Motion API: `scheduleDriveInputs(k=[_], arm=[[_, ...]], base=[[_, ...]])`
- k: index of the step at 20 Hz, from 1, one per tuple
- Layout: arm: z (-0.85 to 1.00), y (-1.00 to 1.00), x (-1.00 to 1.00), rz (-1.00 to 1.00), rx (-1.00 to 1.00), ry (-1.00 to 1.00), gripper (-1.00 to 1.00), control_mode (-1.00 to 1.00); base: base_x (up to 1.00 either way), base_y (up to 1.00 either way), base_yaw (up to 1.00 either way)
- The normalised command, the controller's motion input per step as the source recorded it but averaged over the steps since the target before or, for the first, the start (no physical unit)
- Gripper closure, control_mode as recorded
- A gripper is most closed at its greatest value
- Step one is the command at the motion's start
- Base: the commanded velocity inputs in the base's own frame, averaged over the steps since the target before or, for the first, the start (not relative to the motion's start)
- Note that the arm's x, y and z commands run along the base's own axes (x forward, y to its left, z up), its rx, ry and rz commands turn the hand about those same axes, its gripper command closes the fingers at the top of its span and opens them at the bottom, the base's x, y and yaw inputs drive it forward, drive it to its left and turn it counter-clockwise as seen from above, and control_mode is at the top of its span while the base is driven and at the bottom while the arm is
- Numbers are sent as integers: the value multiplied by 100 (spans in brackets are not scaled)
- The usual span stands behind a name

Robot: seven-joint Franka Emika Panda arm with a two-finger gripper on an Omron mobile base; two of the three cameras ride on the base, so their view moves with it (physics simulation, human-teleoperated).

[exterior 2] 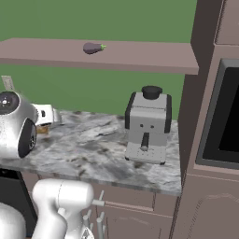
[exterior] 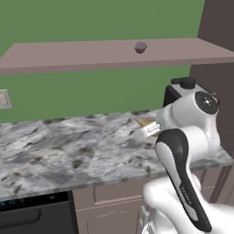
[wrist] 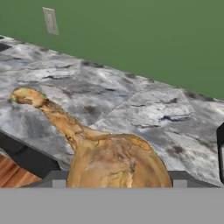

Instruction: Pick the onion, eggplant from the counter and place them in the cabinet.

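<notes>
Cabinet (exterior 2: 140,56) spans the upper frame of the right base view with the eggplant (exterior 2: 93,47) already lying on it at upper left; below it the marbled counter (exterior: 68,146) runs across mid-frame. The onion (wrist: 116,159) sits low centre in the hand view, between the finger tips near the gripper (wrist: 116,183), stem tip trailing to the upper left. Jaw contact is hidden, so grip state: cannot tell. Judgement: light, firm, papery-slick bulb; grasp across the round body, not the thin stem.
</notes>
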Motion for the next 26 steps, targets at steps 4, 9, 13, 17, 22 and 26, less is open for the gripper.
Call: scheduleDriveInputs(k=[4, 9, 13, 17, 22, 26], arm=[[100, 0, -44, -7, 0, -15, 100, -100], [100, 0, -12, -8, 0, -6, 100, -100], [87, 0, 23, -5, 0, -10, 100, -100], [62, 0, 54, -2, 0, -13, 100, -100], [29, 11, 68, 0, 0, -13, 100, -100], [5, 25, 68, 0, 0, -18, 100, -100]], base=[[0, 0, 0], [0, 0, 0], [0, 0, 0], [0, 0, 0], [0, 0, 0], [0, 0, 0]])
